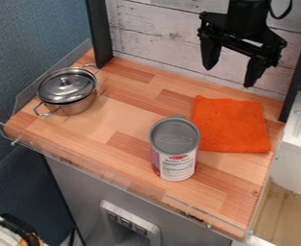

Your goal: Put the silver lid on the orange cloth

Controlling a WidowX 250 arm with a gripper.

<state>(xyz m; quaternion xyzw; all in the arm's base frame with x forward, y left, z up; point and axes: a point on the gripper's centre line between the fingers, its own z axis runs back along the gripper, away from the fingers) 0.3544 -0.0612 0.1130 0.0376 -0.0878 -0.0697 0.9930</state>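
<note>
My gripper (230,77) hangs open at the upper right, above the back edge of the counter, with nothing between its fingers. The silver lid (66,85) rests on a small metal pot (77,106) at the left side of the counter, well away from the gripper. The orange cloth (231,125) lies flat on the right part of the counter, below and in front of the gripper.
A can (176,161) with a grey top stands near the middle, at the cloth's left edge. A clear low guard (101,169) runs along the front of the wooden counter (123,117). Dark posts rise at the back left and right.
</note>
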